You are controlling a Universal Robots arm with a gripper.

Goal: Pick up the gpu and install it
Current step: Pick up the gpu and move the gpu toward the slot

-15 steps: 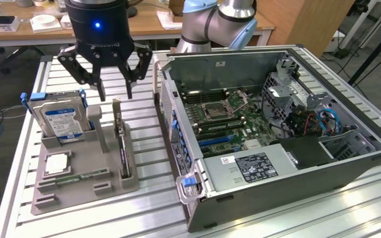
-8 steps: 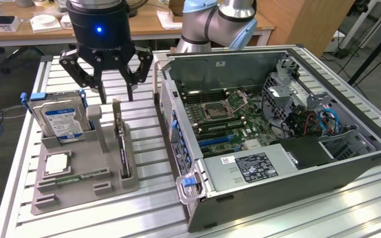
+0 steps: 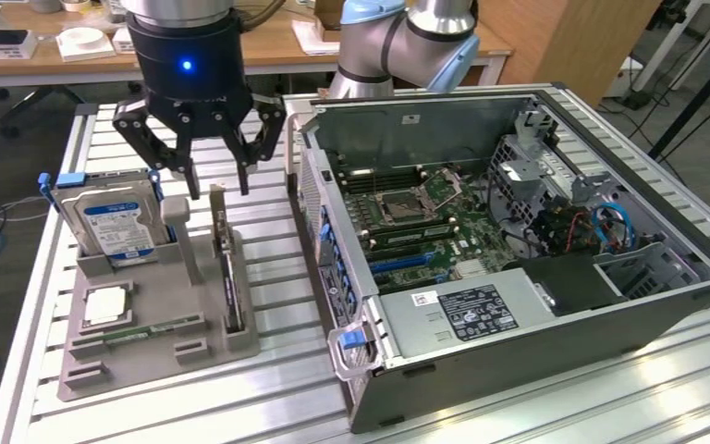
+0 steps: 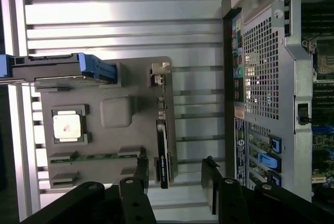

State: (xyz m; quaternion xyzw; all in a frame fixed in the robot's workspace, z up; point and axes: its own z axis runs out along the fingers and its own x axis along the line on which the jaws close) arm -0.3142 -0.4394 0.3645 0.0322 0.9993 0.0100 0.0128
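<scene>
The gpu (image 3: 226,277) stands on its long edge in a slot of the grey holder tray (image 3: 145,356), a thin dark card with a silver bracket at its far end. My gripper (image 3: 217,187) hangs open well above the nearer part of the card, its black fingers not yet down around it. In the wrist view the gpu (image 4: 162,148) lies between and beyond the two fingertips of the gripper (image 4: 176,174), with nothing held. The open computer case (image 3: 516,231) with its motherboard (image 3: 410,217) lies at the exterior view's right of the tray.
The tray also carries a hard drive (image 3: 115,222) in a blue frame, a processor chip (image 3: 106,303) and a narrow green memory stick (image 3: 152,328). The case wall (image 4: 266,78) stands close beside the gpu slot. Desks sit behind the slatted metal table (image 3: 553,407).
</scene>
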